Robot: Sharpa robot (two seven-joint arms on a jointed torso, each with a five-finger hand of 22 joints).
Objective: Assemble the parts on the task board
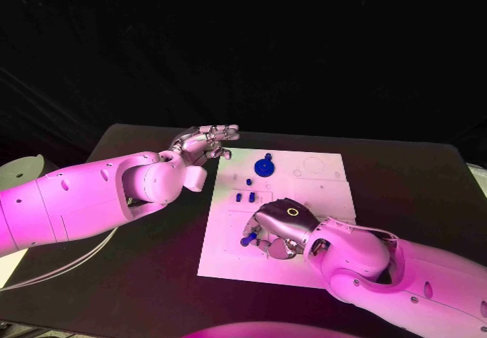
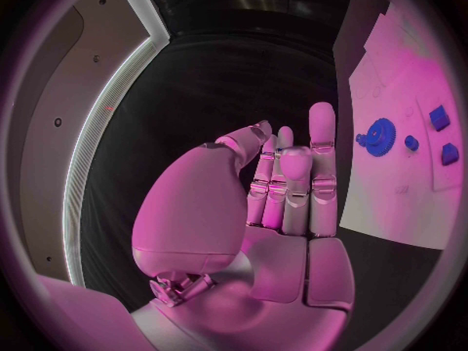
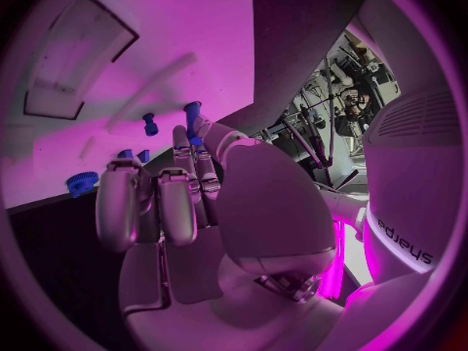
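white task board [image 1: 325, 184], blue gear [image 1: 264, 167], small, perhaps peg-like parts [image 1: 245, 198]

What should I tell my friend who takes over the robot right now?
Left hand: holds nothing, fingers partly curled, above the table by the task board's far left corner.
Right hand: over the board's near half, fingers pinching a small blue peg.
On the board: blue gear near the far edge; small blue parts mid-board.
Done: peg picked up, apparently.
Left: seat this peg, then the other parts.

Right robot hand [image 1: 276, 229] hides part of the task board [image 1: 314, 186]
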